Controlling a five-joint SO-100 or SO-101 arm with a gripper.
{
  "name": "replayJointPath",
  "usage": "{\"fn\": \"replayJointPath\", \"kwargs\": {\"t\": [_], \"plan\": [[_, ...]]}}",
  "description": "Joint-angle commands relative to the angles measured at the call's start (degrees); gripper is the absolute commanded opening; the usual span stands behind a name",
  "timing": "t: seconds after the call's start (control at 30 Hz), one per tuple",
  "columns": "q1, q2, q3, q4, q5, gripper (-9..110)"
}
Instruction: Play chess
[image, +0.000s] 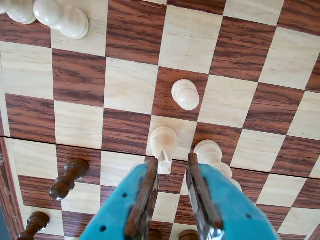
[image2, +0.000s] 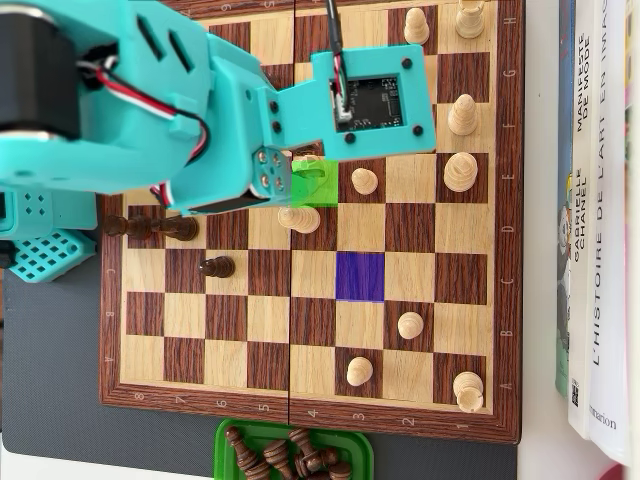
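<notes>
In the wrist view my gripper (image: 172, 161) reaches in from the bottom edge, its teal fingers (image: 227, 205) parted with bare board between them. A white chess piece (image: 163, 144) stands just ahead of the left fingertip, partly in front of the gap. Another white piece (image: 209, 152) stands against the outer side of the right finger. A white pawn (image: 185, 94) is farther ahead. From overhead, the teal arm (image2: 220, 110) covers the board's (image2: 330, 400) upper left and hides the fingers. A white piece (image2: 300, 218) shows below a green-tinted square (image2: 322, 182); a purple-tinted square (image2: 360, 277) lies nearby.
Dark pieces (image2: 215, 266) stand on the board's left side, with more (image: 67, 177) at the wrist view's lower left. White pieces (image2: 461, 172) line the right side. A green tray (image2: 225, 440) below the board holds dark pieces. Books (image2: 595, 220) lie along the right.
</notes>
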Motion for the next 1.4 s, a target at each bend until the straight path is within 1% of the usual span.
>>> {"fn": "replayJointPath", "kwargs": {"t": [0.0,0.17,0.67,1.03,1.13,1.37], "plan": [[0.44,2.99,-2.81,-0.18,-0.18,10],[0.35,4.31,-3.16,-0.62,-0.18,10],[3.96,23.64,4.31,-1.32,-0.09,10],[7.21,42.01,21.45,-15.56,-0.18,10],[7.21,47.11,26.72,-21.18,-0.18,10],[7.21,58.71,40.52,-38.32,-0.18,10]]}}
